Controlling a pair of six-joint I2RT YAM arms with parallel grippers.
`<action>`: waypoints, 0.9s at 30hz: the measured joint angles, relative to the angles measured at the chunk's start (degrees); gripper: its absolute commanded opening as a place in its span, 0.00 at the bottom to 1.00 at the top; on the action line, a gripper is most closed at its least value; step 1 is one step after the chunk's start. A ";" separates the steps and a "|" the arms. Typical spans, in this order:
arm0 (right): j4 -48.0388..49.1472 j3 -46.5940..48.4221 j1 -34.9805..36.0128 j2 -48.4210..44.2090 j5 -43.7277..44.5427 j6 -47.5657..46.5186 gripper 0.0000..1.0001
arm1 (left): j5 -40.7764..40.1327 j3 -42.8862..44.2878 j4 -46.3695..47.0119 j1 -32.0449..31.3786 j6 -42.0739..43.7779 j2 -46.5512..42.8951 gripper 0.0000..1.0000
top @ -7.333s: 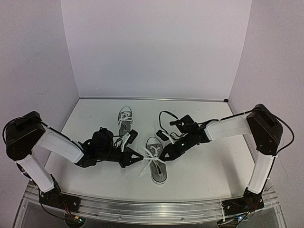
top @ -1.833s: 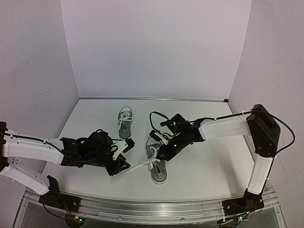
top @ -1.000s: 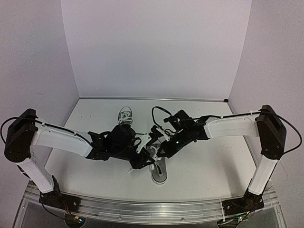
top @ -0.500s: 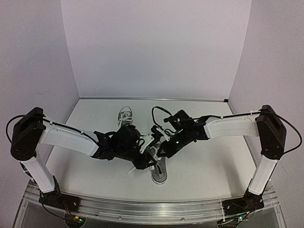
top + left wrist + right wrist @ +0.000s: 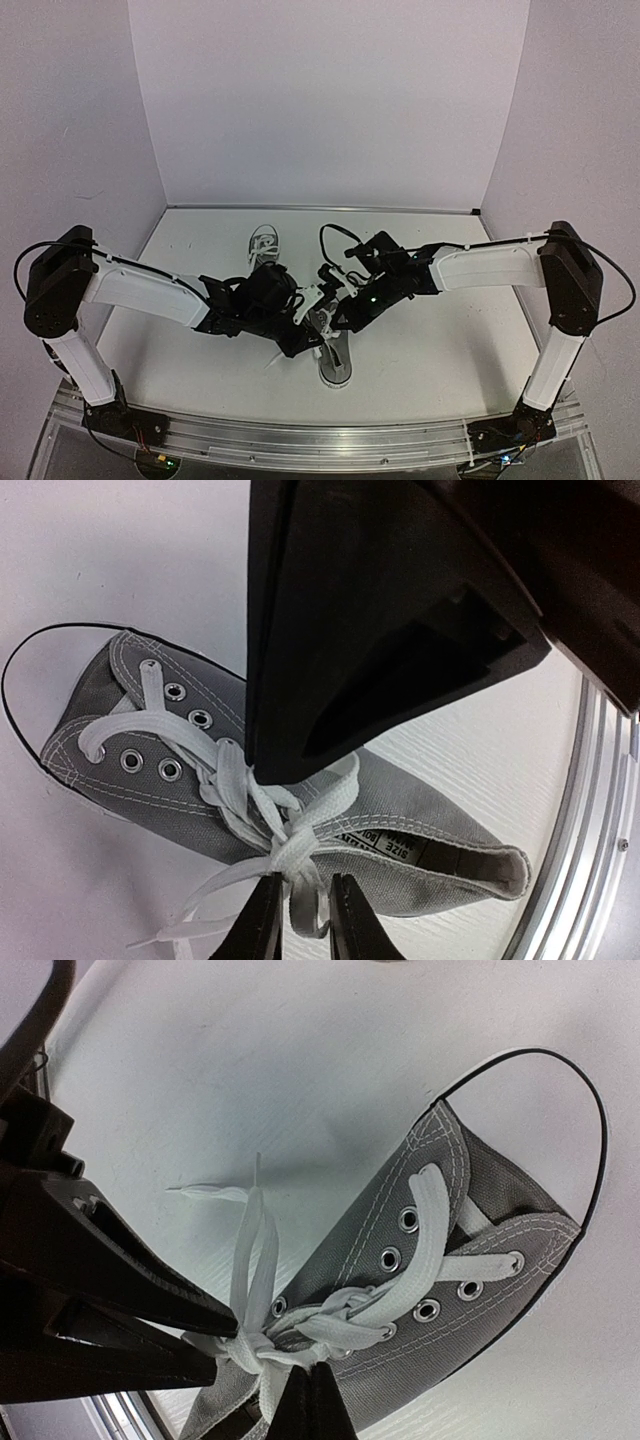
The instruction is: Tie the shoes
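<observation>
The left gripper (image 5: 303, 898) is open around the white lace (image 5: 228, 770) and the right gripper clamps it at the knot of the near sneaker (image 5: 420, 810). Uneven pulling could slip a loop free or drag the sneaker.

A grey shoe (image 5: 470, 1250) lies on the white worktop (image 5: 250, 1060), with its white toe cap (image 5: 525, 1105) toward the upper right. A white lace (image 5: 430, 1210) crosses between the metal eyelets (image 5: 408, 1220) and gathers in a knot (image 5: 255, 1345) low in the picture. One loose end (image 5: 250, 1240) runs up from the knot and lifts off the worktop. The right claw (image 5: 308, 1400) enters from the bottom edge, fingers pressed together, tip just beside the knot. The left claw (image 5: 215, 1345) reaches in from the left, and its dark fingers are open at the knot.
</observation>
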 measured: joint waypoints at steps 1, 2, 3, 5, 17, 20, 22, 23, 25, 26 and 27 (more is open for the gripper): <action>-0.01 0.00 -0.01 0.00 0.06 0.00 0.00 | -0.07 0.00 -0.09 0.05 0.12 0.01 0.08; -0.01 0.00 -0.02 -0.01 0.17 0.00 0.00 | -0.15 0.00 -0.16 0.12 0.15 0.02 0.05; -0.01 0.00 -0.02 -0.02 0.28 0.00 0.00 | -0.25 0.00 -0.24 0.23 0.08 0.01 0.02; 0.01 -0.03 -0.02 -0.02 0.48 0.02 0.00 | -0.53 0.00 -0.58 0.43 0.13 0.00 0.00; 0.63 -3.32 -0.56 -0.27 3.06 0.78 0.00 | -1.82 -2.03 -1.10 3.65 -0.35 -3.12 0.00; 1.39 -4.33 -0.90 -0.90 3.59 1.07 0.00 | -1.82 -2.64 -0.97 3.86 -0.44 -3.45 0.00; 2.01 -4.89 -1.11 -1.53 3.84 1.24 0.00 | -1.79 -3.15 -0.81 4.06 -0.46 -3.46 0.00; 2.26 -5.15 -1.21 -1.79 3.94 1.27 0.00 | -1.78 -3.33 -0.64 4.15 -0.45 -3.48 0.00; 2.75 -5.74 -1.32 -2.31 4.20 1.34 0.00 | -1.78 -3.52 -0.20 4.23 -0.46 -3.50 0.00; 2.94 -6.02 -1.33 -2.50 4.34 1.41 0.00 | -1.78 -3.56 -0.01 4.26 -0.46 -3.50 0.00; 3.13 -6.33 -1.33 -2.60 4.47 1.46 0.00 | -1.78 -3.56 0.12 4.28 -0.46 -3.50 0.00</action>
